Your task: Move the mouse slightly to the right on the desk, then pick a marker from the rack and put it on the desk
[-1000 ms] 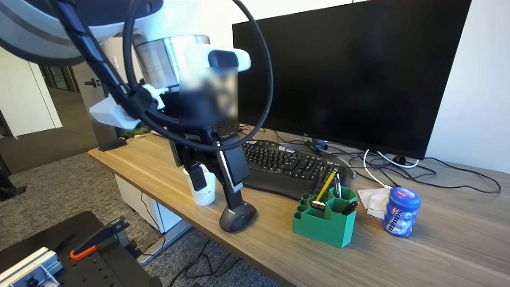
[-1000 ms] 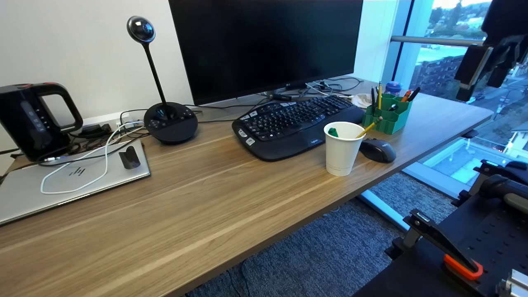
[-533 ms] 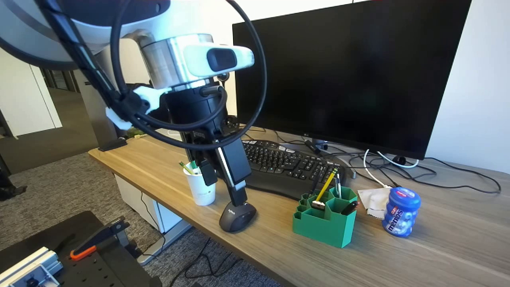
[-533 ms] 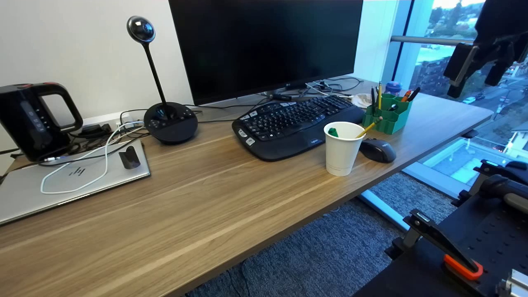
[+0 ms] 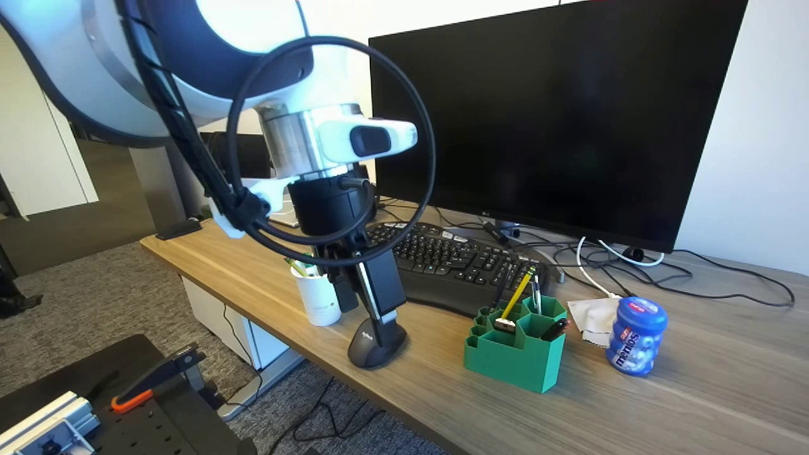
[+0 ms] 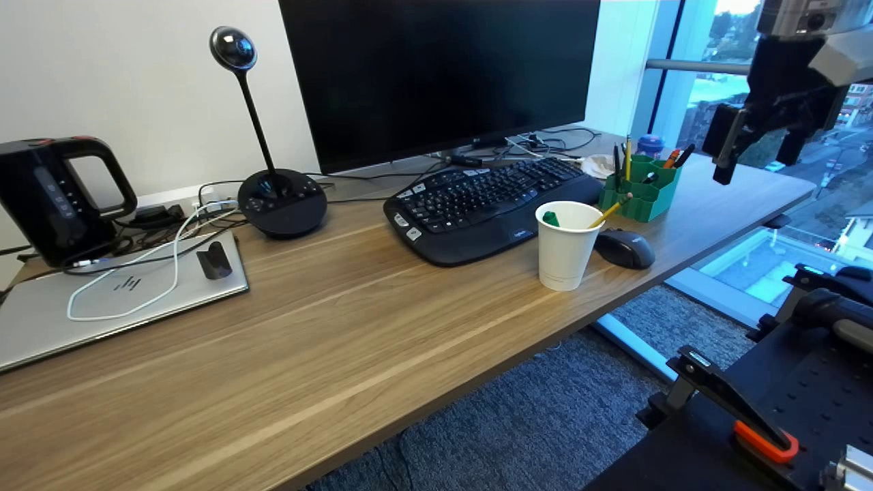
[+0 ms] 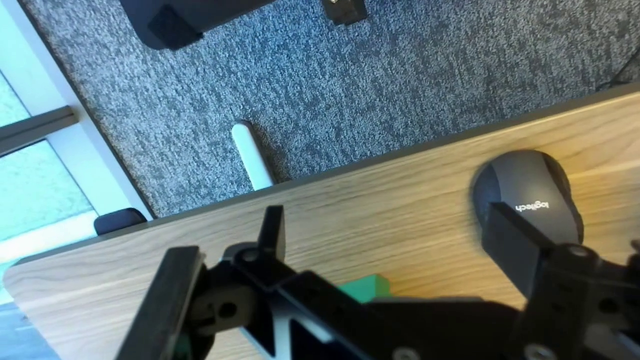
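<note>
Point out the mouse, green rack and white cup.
Mouse (image 7: pixel 528 190), in the wrist view: on its grey top shell.
Green rack (image 5: pixel 510 361), in an exterior view: on its camera-facing wall.
White cup (image 6: pixel 563 260), in an exterior view: on its outer side wall.

The name "logitech" appears upside down on the mouse (image 7: pixel 532 195) in the wrist view, while "mentos" runs in white across a blue jar (image 5: pixel 637 335) in an exterior view. An "hp" logo marks a silver laptop (image 6: pixel 112 300), and a tiny "LG" sits at the lower edge of a black monitor (image 5: pixel 550 126). Print on the keyboard (image 6: pixel 477 211) and paper cup (image 6: pixel 563 256) is too small to read.
</note>
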{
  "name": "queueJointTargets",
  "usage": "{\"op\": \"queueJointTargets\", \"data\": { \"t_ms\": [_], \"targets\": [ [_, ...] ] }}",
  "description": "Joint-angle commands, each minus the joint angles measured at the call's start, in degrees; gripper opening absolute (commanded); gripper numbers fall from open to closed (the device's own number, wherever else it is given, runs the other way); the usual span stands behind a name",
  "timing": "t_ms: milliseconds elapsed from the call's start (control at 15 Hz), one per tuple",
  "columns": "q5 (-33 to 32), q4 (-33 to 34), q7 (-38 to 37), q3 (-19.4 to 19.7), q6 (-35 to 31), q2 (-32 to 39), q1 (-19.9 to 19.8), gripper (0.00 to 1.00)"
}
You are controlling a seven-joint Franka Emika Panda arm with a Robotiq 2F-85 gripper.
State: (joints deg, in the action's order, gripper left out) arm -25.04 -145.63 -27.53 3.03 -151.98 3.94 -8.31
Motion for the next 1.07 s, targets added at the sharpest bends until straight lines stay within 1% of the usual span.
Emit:
{"op": "queueJointTargets", "data": {
  "t_ms": [0, 267, 333, 467, 667, 733, 867, 1000],
  "targets": [
    [0.9, 3.4, 0.3, 1.7, -1.2, 5.4, 2.8, 1.0],
    [4.5, 5.4, 2.8, 2.2, -1.9, 8.8, 4.8, 1.0],
    [4.3, 5.9, 1.5, 2.7, -2.2, 9.5, 5.6, 1.0],
    [5.9, 6.3, 2.1, 3.1, -4.2, 10.8, 6.4, 1.0],
    [8.3, 6.2, 3.0, 3.6, -9.4, 12.0, 7.4, 1.0],
    [9.4, 6.0, 4.0, 3.6, -11.2, 12.3, 7.5, 1.0],
    [13.4, 5.6, 9.2, 2.0, -13.1, 12.7, 6.5, 1.0],
    [15.7, 5.9, 13.4, 1.4, -12.2, 13.0, 6.4, 1.0]
  ]
}}
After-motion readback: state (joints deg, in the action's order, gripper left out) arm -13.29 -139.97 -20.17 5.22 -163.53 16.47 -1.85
